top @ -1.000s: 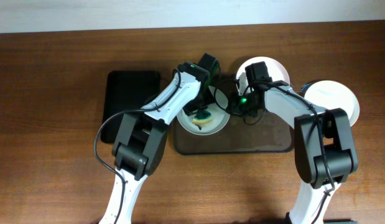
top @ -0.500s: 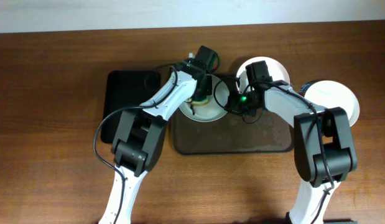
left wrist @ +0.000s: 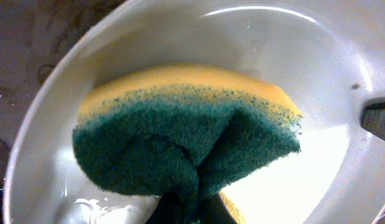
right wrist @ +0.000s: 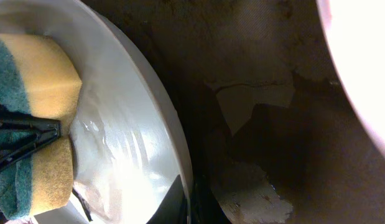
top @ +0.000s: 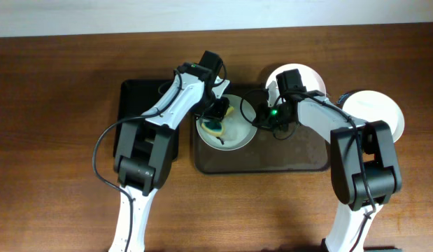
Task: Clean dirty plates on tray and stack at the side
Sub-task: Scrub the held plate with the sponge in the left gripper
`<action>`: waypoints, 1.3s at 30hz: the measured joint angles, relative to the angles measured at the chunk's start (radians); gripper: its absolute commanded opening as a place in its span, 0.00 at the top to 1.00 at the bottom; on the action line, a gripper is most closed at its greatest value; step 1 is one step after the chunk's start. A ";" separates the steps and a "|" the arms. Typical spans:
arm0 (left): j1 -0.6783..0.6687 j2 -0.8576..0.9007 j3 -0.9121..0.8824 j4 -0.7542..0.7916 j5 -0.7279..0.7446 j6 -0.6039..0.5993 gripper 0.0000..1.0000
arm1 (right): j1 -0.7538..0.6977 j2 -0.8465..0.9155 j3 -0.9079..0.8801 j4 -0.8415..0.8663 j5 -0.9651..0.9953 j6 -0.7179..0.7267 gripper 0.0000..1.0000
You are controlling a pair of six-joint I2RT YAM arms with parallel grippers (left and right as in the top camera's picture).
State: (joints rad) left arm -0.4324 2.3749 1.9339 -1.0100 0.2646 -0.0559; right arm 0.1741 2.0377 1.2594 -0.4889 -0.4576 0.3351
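Plate (top: 238,134) sits at the tray's (top: 293,157) left end. Left gripper (top: 217,117) pinches a sponge (left wrist: 186,143) against its inside. Right gripper (top: 260,116) clamps the plate's right rim.

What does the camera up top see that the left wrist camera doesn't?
Only the overhead view shows both arms, the black tray and two more plates: one by the right arm, one on the table. Only the left wrist view shows the sponge up close, green side bunched, and wet shine on the white plate. Both show that sponge, pinched by the left gripper, in that plate.
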 measured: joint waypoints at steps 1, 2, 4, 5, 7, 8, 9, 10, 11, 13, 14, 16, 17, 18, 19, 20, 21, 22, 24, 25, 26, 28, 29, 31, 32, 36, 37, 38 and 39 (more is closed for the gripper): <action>0.003 -0.019 -0.041 0.032 0.013 0.000 1.00 | 0.000 0.000 0.000 0.000 0.000 -0.003 0.96; 0.008 -0.048 -0.099 0.069 0.040 0.000 1.00 | 0.000 0.000 -0.001 -0.001 0.000 -0.005 0.96; 0.014 -0.057 -0.123 0.072 0.079 0.000 1.00 | -0.002 0.000 -0.001 -0.004 -0.001 -0.010 0.96; 0.017 -0.058 -0.128 0.071 0.097 0.000 1.00 | -0.002 0.000 -0.001 -0.004 -0.002 -0.016 0.96; 0.018 -0.058 -0.132 0.078 0.116 0.001 1.00 | -0.002 0.000 -0.001 -0.003 -0.002 -0.021 0.96; 0.018 -0.058 -0.132 0.083 0.121 0.001 1.00 | -0.002 0.000 -0.001 -0.003 -0.002 -0.021 0.96; 0.020 -0.058 -0.129 0.083 0.123 0.001 1.00 | -0.002 0.000 -0.001 -0.003 -0.002 -0.021 0.96; 0.021 -0.056 -0.114 0.074 0.119 0.001 1.00 | -0.002 0.000 -0.001 -0.003 -0.005 -0.034 0.96; 0.021 -0.053 -0.097 0.066 0.114 0.001 1.00 | -0.003 0.000 -0.001 -0.004 -0.006 -0.047 0.82; 0.027 -0.046 -0.002 0.044 0.104 0.003 1.00 | -0.002 0.000 0.017 -0.056 -0.016 -0.084 0.61; 0.032 -0.047 0.051 0.028 0.102 0.004 1.00 | 0.002 0.000 0.038 -0.087 -0.019 -0.117 0.57; 0.055 -0.059 0.166 -0.002 0.102 0.004 1.00 | 0.004 0.004 0.085 -0.177 0.013 -0.182 0.52; 0.062 -0.062 0.201 -0.021 0.102 0.004 1.00 | 0.004 0.008 0.107 -0.208 0.034 -0.213 0.52; 0.070 -0.065 0.240 -0.035 0.102 0.004 1.00 | 0.004 0.011 0.148 -0.232 0.065 -0.264 0.52; 0.076 -0.067 0.270 -0.043 0.102 0.003 1.00 | 0.004 0.011 0.177 -0.237 0.080 -0.311 0.52; 0.083 -0.068 0.294 -0.046 0.102 0.001 1.00 | 0.004 0.011 0.199 -0.226 0.095 -0.360 0.53; 0.089 -0.068 0.316 -0.045 0.102 -0.004 1.00 | 0.004 0.011 0.209 -0.199 0.102 -0.411 0.54; 0.101 -0.068 0.325 -0.045 0.102 -0.013 1.00 | 0.004 0.011 0.209 -0.180 0.108 -0.444 0.55; 0.125 -0.068 0.327 -0.054 0.101 -0.017 1.00 | 0.006 0.012 0.209 -0.145 0.117 -0.492 0.57; 0.132 -0.068 0.327 -0.055 0.098 -0.019 1.00 | 0.008 0.013 0.209 -0.132 0.119 -0.503 0.58; 0.140 -0.068 0.327 -0.056 0.090 -0.019 1.00 | 0.013 0.018 0.209 -0.114 0.121 -0.512 0.59; 0.140 -0.068 0.327 -0.058 0.083 -0.019 1.00 | 0.032 0.053 0.209 -0.095 0.121 -0.522 0.69; 0.138 -0.068 0.327 -0.061 0.083 -0.019 1.00 | 0.036 0.067 0.209 -0.085 0.121 -0.519 0.76; 0.137 -0.068 0.327 -0.064 0.082 -0.020 1.00 | 0.038 0.102 0.211 -0.077 0.117 -0.503 0.96; 0.137 -0.068 0.327 -0.066 0.081 -0.020 1.00 | 0.038 0.104 0.214 -0.079 0.121 -0.484 0.96; 0.137 -0.068 0.327 -0.068 0.076 -0.019 1.00 | 0.038 0.105 0.218 -0.098 0.122 -0.350 0.96; 0.137 -0.068 0.327 -0.071 0.072 -0.020 1.00 | 0.038 0.105 0.222 -0.116 0.132 -0.303 0.96; 0.132 -0.068 0.326 -0.083 0.048 -0.039 1.00 | 0.038 0.105 0.233 -0.166 0.173 -0.165 0.96; 0.125 -0.068 0.316 -0.086 0.018 -0.060 1.00 | 0.040 0.103 0.243 -0.196 0.201 -0.096 0.96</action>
State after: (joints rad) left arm -0.3077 2.3074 2.2498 -1.0962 0.2821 -0.1158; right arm 0.2146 2.1407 1.5024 -0.6849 -0.2565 0.2394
